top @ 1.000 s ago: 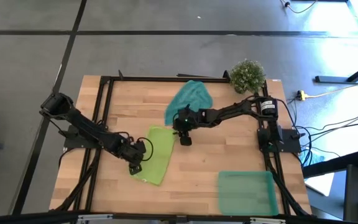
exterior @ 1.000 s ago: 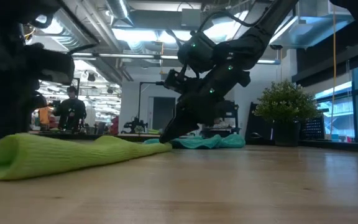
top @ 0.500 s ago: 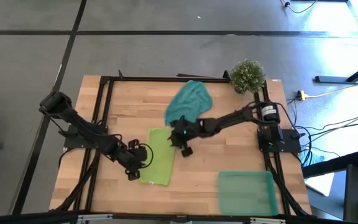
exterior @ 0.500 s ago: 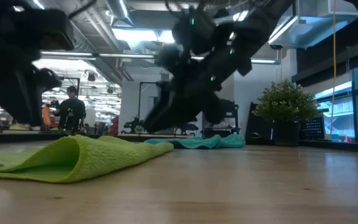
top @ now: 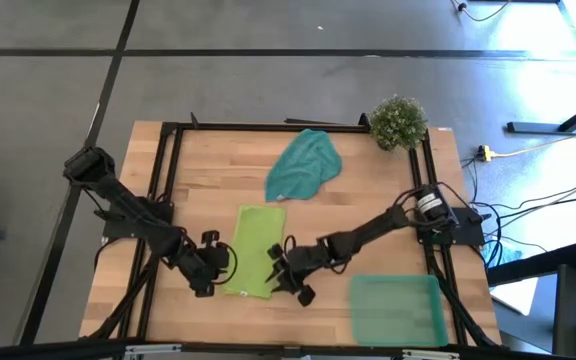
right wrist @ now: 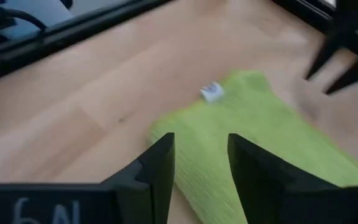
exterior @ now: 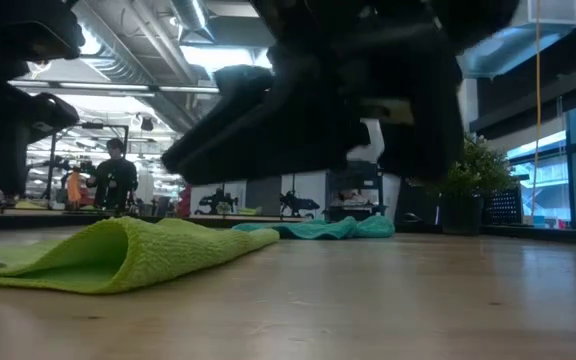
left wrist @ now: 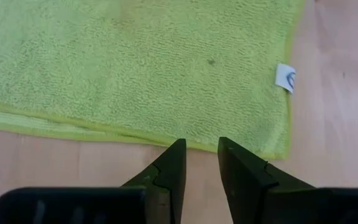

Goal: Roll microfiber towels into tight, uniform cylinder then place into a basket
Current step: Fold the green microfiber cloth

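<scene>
The lime green towel (top: 255, 250) lies flat on the table as a narrow rectangle, with a white tag (left wrist: 286, 78) at its near left corner. The teal towel (top: 303, 165) lies crumpled at the far middle. The basket (top: 396, 312), green and translucent, stands at the near right. My left gripper (top: 216, 272) stands open just off the lime towel's left edge (left wrist: 104, 134), with nothing between its fingers. My right gripper (top: 284, 274) stands open at the towel's near right corner (right wrist: 166, 134); I cannot tell whether it touches the cloth.
A small bushy plant (top: 399, 121) stands at the far right corner. A black frame rail (top: 268, 126) runs along the table's far edge and sides. Bare wood lies between the lime towel and the basket.
My right gripper has swung from the lime towel's far right corner toward the near edge, along the towel's right side, rolling as it went. My left gripper has risen a little and shifted slightly toward the near edge. The towel, skewed and bunched at its near left before, now lies as a straight rectangle.
</scene>
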Controlling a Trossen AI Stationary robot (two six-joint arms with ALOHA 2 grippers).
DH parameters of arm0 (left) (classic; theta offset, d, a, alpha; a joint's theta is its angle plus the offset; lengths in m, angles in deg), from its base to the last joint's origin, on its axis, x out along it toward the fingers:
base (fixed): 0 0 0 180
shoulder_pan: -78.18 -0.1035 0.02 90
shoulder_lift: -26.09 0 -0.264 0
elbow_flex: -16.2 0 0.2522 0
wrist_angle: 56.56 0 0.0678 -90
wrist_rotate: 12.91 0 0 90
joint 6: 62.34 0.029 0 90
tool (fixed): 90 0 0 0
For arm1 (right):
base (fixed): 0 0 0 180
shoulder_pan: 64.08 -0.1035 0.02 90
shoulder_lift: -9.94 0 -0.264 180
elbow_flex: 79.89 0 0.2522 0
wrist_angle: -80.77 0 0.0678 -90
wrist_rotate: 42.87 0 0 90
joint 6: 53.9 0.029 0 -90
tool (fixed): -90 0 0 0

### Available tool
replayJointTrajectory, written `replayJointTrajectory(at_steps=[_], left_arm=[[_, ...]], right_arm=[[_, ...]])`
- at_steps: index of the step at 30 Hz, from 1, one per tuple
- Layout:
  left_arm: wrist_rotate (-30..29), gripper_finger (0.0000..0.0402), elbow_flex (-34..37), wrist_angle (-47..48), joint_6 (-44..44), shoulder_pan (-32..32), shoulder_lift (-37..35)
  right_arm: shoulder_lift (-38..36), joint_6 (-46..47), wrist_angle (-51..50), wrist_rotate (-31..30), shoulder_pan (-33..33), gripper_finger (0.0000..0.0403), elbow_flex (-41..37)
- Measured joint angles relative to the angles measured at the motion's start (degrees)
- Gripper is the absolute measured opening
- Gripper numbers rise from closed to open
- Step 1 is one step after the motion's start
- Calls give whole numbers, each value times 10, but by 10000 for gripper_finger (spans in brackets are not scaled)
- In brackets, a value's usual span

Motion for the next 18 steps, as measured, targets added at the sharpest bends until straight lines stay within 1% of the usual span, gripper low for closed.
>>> replayJointTrajectory(at_steps=[2,7,12,18], left_arm=[[-10,89,0,0,0,9,0],[-22,89,0,0,0,22,0],[-40,89,0,0,-1,28,0],[-40,89,0,-3,-1,28,0]], right_arm=[[17,1,18,0,-6,149,4],[51,1,15,0,-10,149,21],[79,2,12,-40,-10,149,44],[97,37,22,-81,-11,148,49]])
